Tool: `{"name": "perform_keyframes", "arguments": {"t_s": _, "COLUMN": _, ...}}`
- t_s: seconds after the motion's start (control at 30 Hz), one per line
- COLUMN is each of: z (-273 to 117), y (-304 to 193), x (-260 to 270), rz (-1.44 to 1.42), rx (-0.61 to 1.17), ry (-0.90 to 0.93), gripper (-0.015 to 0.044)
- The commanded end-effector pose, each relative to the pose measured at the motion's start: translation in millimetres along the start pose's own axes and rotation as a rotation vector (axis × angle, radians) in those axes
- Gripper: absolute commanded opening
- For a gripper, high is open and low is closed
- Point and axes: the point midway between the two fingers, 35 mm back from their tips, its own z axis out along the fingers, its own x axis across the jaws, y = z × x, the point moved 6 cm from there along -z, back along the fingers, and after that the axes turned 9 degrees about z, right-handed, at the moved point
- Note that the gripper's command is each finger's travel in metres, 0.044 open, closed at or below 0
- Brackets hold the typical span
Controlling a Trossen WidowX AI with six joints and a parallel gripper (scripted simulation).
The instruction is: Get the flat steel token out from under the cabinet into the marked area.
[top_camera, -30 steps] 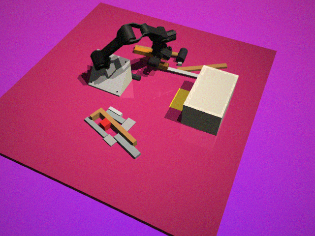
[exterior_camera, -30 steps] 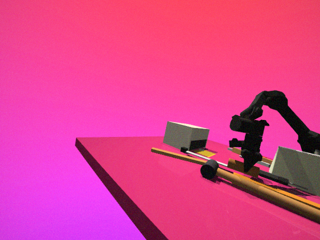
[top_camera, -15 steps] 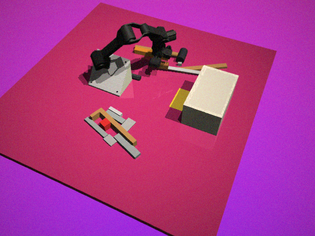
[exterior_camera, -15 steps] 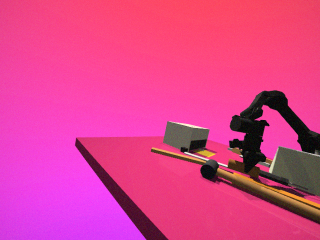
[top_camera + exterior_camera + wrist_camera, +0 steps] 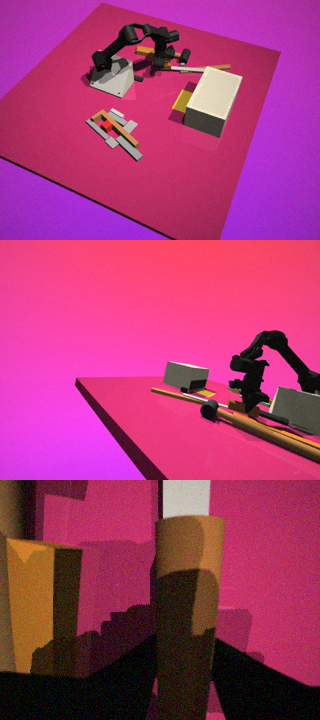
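Note:
The pale cabinet (image 5: 214, 93) (image 5: 178, 375) stands with a dark low opening beside the yellow marked area (image 5: 180, 102) (image 5: 208, 393). I cannot make out the steel token for certain. My gripper (image 5: 160, 64) (image 5: 249, 409) (image 5: 182, 641) is shut on the wooden handle (image 5: 168, 65) (image 5: 235, 405) (image 5: 190, 545) of a long tool. Its pale shaft (image 5: 187, 69) (image 5: 222, 405) (image 5: 186, 497) runs toward the cabinet. Its black tip (image 5: 184, 389) is beside the cabinet's near corner in the exterior view, outside the opening; the cabinet hides it in the top view.
A black-headed mallet (image 5: 185, 55) (image 5: 209, 409) and an orange bar (image 5: 145, 50) (image 5: 32, 610) lie beside the held tool. A wooden stick (image 5: 219, 67) (image 5: 165, 392) lies beyond its shaft. Grey bars (image 5: 130, 148), a wooden L-shaped piece (image 5: 121, 129) and a red cube (image 5: 107, 126) lie apart.

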Motion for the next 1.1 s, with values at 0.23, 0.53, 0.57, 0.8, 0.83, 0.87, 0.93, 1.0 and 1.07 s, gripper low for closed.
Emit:
{"name": "perform_keyframes", "arguments": {"t_s": 0.23, "z": -2.5, "y": 1.4, "x": 2.4, "rz": -0.094, "rx": -0.012, "ry": 0.001, "gripper": 0.0000}}
{"name": "perform_keyframes", "arguments": {"t_s": 0.53, "z": -2.5, "y": 1.4, "x": 2.7, "rz": -0.165, "rx": -0.012, "ry": 0.000, "gripper": 0.0000}}
{"name": "perform_keyframes", "arguments": {"t_s": 0.57, "z": -2.5, "y": 1.4, "x": 2.8, "rz": -0.173, "rx": -0.012, "ry": 0.000, "gripper": 0.0000}}
{"name": "perform_keyframes", "arguments": {"t_s": 0.8, "z": -2.5, "y": 1.4, "x": 3.1, "rz": -0.229, "rx": -0.012, "ry": 0.000, "gripper": 0.0000}}
{"name": "perform_keyframes", "arguments": {"t_s": 0.83, "z": -2.5, "y": 1.4, "x": 3.1, "rz": -0.237, "rx": -0.012, "ry": 0.000, "gripper": 0.0000}}
{"name": "perform_keyframes", "arguments": {"t_s": 0.87, "z": -2.5, "y": 1.4, "x": 3.2, "rz": -0.245, "rx": -0.012, "ry": 0.000, "gripper": 0.0000}}
{"name": "perform_keyframes", "arguments": {"t_s": 0.93, "z": -2.5, "y": 1.3, "x": 3.3, "rz": -0.261, "rx": -0.012, "ry": 0.000, "gripper": 0.0000}}
{"name": "perform_keyframes", "arguments": {"t_s": 1.0, "z": -2.5, "y": 1.2, "x": 3.4, "rz": -0.276, "rx": -0.012, "ry": 0.000, "gripper": 0.0000}}
{"name": "perform_keyframes", "arguments": {"t_s": 1.07, "z": -2.5, "y": 1.1, "x": 2.6, "rz": -0.289, "rx": -0.012, "ry": -0.001, "gripper": 0.0000}}
